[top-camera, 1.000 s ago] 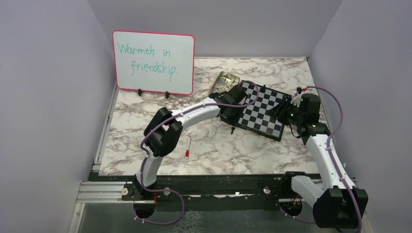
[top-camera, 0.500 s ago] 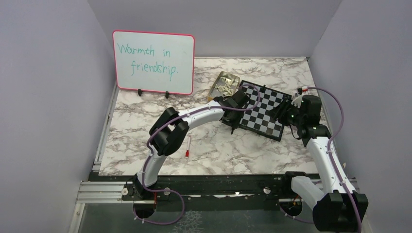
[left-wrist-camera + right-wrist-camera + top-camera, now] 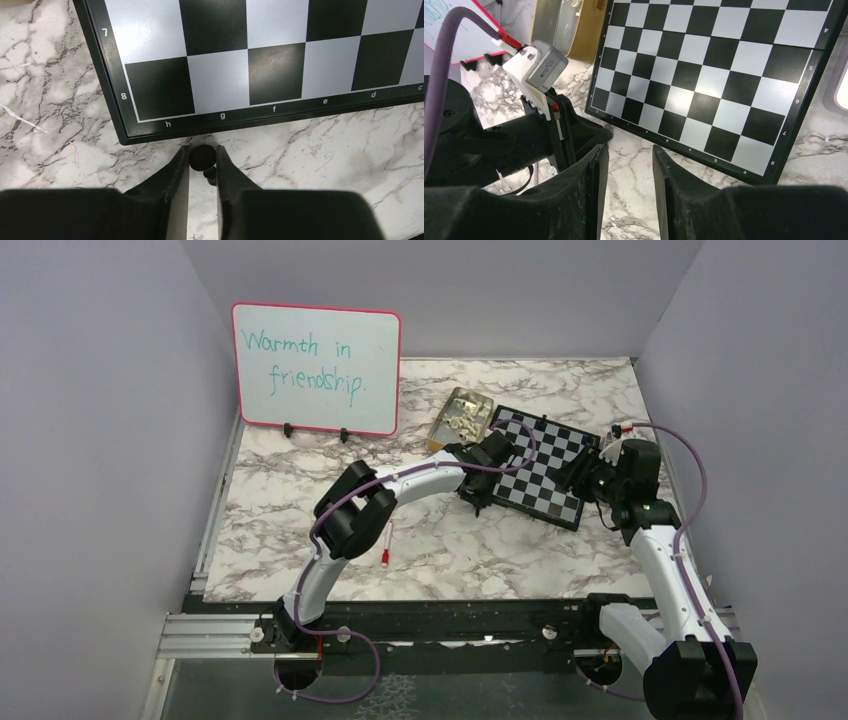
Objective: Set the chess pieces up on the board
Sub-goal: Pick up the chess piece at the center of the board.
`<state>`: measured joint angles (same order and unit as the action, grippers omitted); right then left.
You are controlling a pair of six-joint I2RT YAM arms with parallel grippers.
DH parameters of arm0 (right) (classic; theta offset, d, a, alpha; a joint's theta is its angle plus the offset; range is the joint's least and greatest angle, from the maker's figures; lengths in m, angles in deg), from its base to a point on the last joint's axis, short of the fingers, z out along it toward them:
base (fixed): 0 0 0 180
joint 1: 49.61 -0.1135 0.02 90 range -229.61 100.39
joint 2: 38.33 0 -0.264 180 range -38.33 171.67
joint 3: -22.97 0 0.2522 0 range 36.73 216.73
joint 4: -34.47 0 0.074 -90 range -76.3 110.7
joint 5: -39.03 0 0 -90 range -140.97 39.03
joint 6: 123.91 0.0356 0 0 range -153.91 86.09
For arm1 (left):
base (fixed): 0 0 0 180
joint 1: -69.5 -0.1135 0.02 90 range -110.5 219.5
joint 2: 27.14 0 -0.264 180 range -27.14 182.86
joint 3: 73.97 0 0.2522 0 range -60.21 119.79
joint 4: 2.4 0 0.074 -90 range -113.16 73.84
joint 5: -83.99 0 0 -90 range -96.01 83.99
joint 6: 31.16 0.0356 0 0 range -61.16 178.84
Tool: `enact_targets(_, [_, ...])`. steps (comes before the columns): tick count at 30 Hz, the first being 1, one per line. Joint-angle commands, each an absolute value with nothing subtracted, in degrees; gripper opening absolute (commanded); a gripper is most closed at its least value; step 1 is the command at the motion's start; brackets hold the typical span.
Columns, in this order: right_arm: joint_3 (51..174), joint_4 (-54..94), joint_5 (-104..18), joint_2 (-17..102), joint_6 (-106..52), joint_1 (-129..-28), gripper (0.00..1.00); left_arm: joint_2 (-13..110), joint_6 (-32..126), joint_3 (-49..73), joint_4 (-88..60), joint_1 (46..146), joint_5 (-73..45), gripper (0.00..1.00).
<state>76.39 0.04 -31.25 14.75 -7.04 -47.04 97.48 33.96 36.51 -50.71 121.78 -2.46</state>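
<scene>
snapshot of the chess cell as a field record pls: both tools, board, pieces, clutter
left tool: closed on a black chess piece, just outside the board rim near the g label
right tool: open, empty, by the board's right side
board state: no pieces on the squares in view
pale pieces: heaped in a gold tin at the board's left
clutter: whiteboard; red-capped marker on the marble table

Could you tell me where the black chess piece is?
Left wrist view: the black chess piece sits between the left gripper's fingers, outside the board's g-h edge.
</scene>
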Motion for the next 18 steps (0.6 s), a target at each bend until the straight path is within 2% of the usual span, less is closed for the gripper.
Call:
enact_targets(1, [75.26,0.75,-32.49,13.17,-8.04,-47.33,0.42,96.81,32.52,35.41,-49.65,122.24,-0.95,0.13])
enact_targets(5, [74.53,4.16,-29.62,13.03,-7.03,-47.39,0.43,93.53,30.51,33.21,-49.35,121.73,-0.96,0.11])
enact_targets(10, [75.55,8.02,-30.21,14.96,-6.51,-49.47,0.43,87.73,26.57,29.58,-46.36,119.35,-7.32,0.1])
enact_targets(18, [80.09,14.41,-36.53,20.75,-10.77,-61.25,0.43,77.85,20.34,21.86,-38.51,111.56,-21.12,0.1])
